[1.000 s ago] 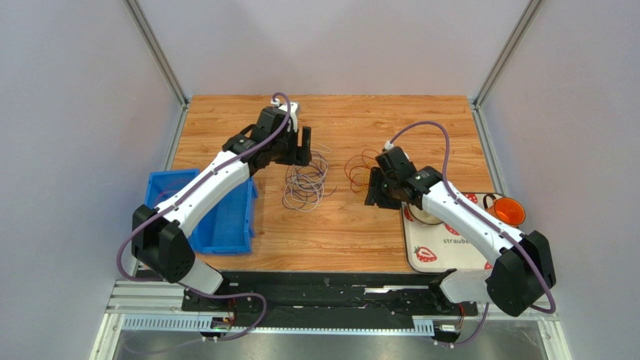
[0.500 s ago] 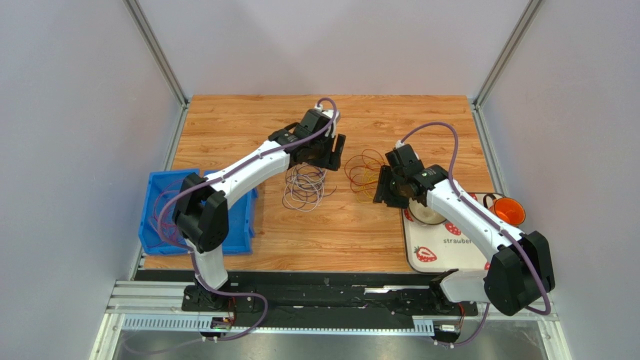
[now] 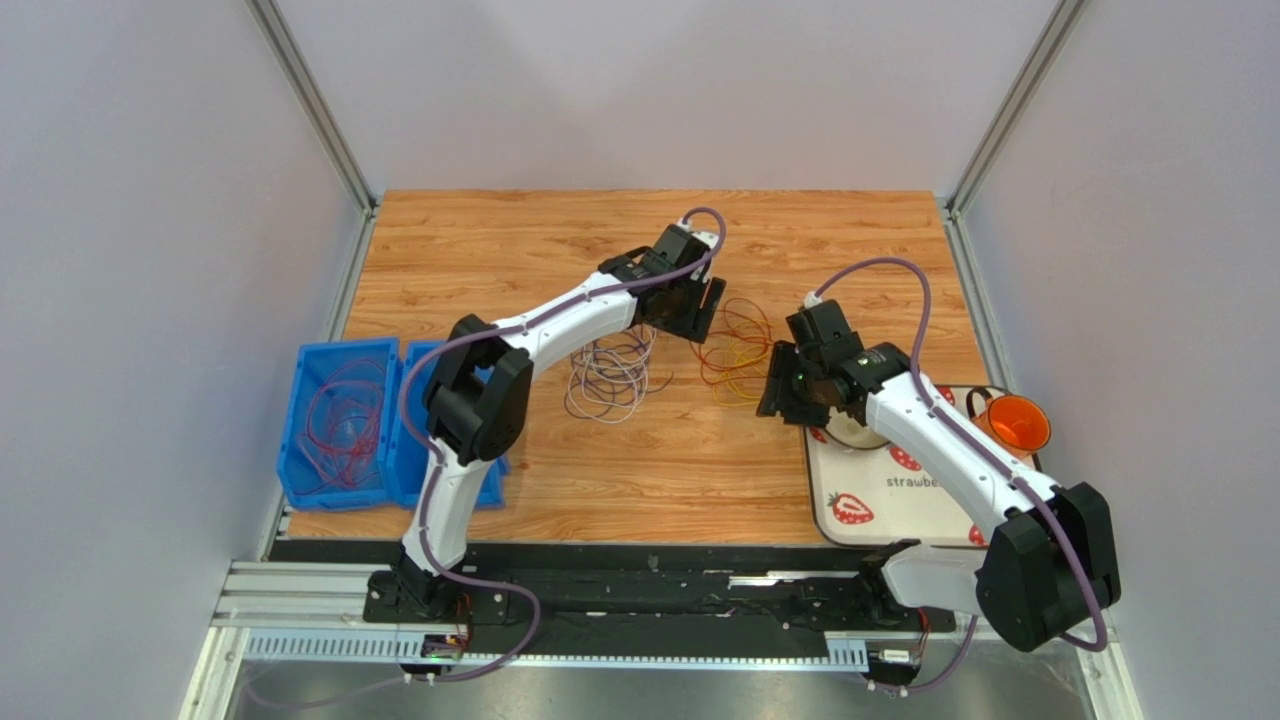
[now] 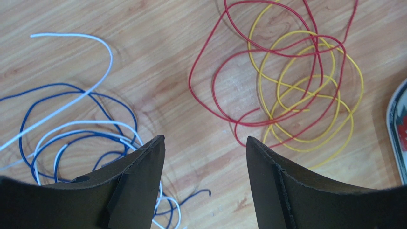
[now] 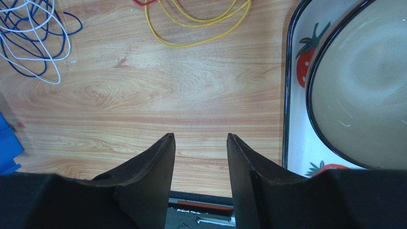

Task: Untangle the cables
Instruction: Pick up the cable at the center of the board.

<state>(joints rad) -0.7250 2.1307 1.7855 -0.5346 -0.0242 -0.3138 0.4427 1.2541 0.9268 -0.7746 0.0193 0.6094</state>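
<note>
Left gripper (image 4: pixel 204 139): fingers wide, empty, above bare bench (image 3: pixel 676 480) between the two bundles.
Right gripper (image 5: pixel 200 136): fingers partly spread, empty, beside tray (image 5: pixel 288 95) left rim.
Red-yellow cables (image 3: pixel 736 342): mid-bench, toward far edge.
White-blue cables (image 3: pixel 609 372): just left, apart.
Open room: near edge, bare wood.

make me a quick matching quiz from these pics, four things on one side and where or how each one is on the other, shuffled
Things:
1. yellow cable
2. blue bin
3. orange cup
4. left claw

Place or state:
a. open, above the table
b. interlaced with the red cable
c. by the table's right edge
d. by the table's left edge

Pairs: 1-b, 2-d, 3-c, 4-a
</note>
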